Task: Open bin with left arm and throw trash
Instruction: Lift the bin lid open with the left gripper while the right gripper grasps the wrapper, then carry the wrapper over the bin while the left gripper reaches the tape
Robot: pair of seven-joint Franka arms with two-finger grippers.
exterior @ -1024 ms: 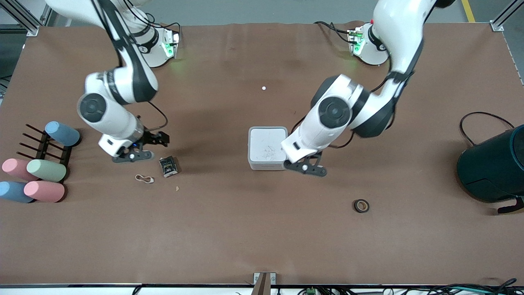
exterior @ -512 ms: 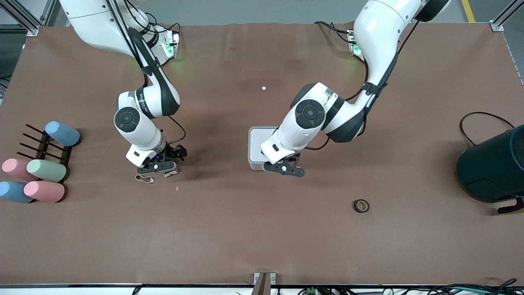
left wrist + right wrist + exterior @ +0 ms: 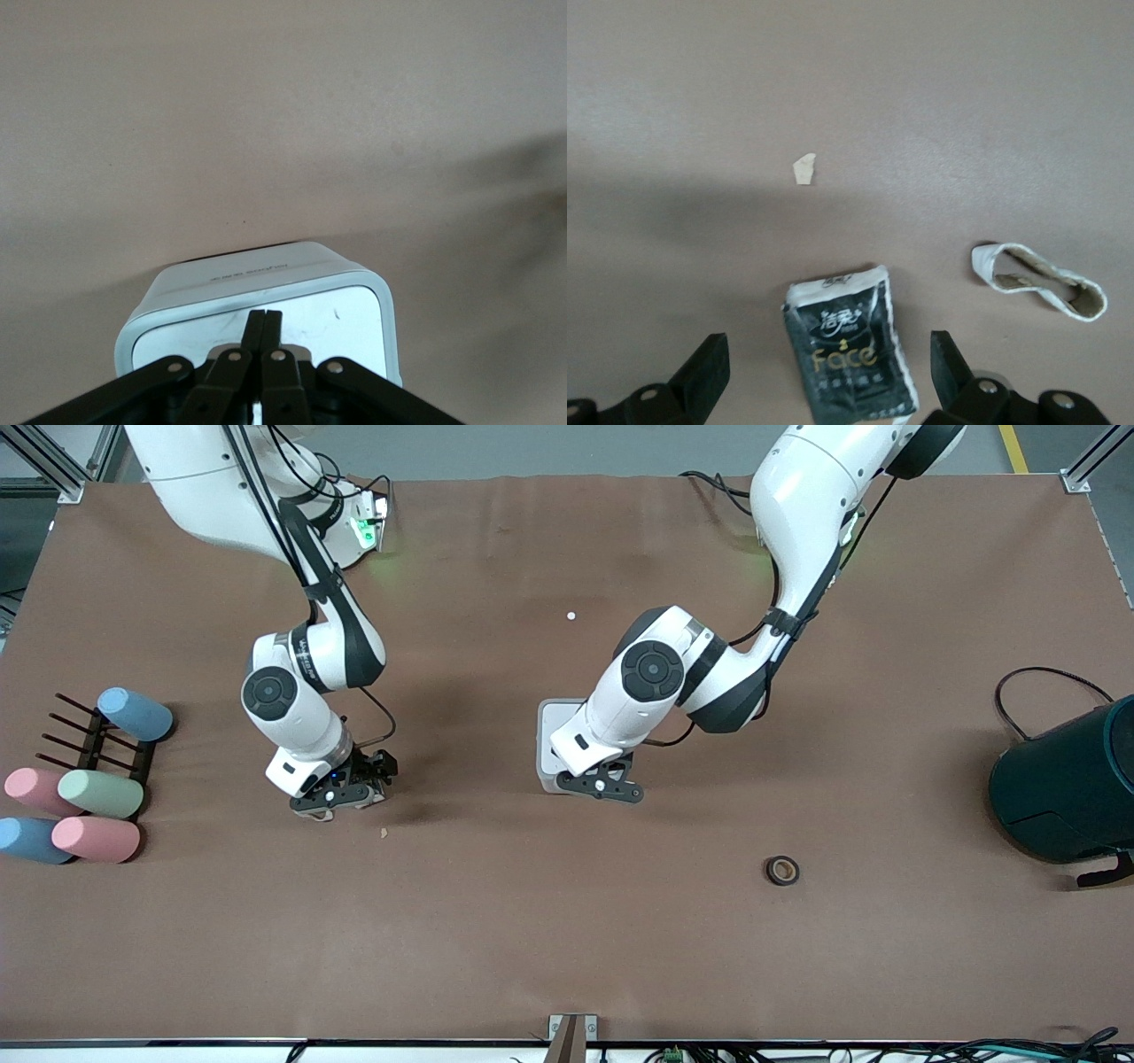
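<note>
The white-grey bin [image 3: 551, 731] stands mid-table with its lid down, and it also shows in the left wrist view [image 3: 266, 276]. My left gripper [image 3: 601, 786] is shut and empty, its fingertips [image 3: 263, 317] together just over the lid at the bin's edge nearest the front camera. My right gripper [image 3: 339, 801] is open and low over the dark snack wrapper [image 3: 847, 354], with one finger on each side of it [image 3: 828, 365]. The tan rubber band [image 3: 1041, 283] lies beside the wrapper. Both are hidden under the gripper in the front view. The black tape roll [image 3: 782, 870] lies nearer the front camera, toward the left arm's end.
Pastel cups [image 3: 97, 793] on a black rack [image 3: 89, 740] stand at the right arm's end. A large dark teal cylinder [image 3: 1067, 784] with a cable stands at the left arm's end. A small paper scrap [image 3: 803, 168] lies near the wrapper, and it also shows in the front view [image 3: 384, 833].
My right gripper has come down over the wrapper and rubber band, hiding them in the front view. My left gripper has moved over the bin toward the right arm's end.
</note>
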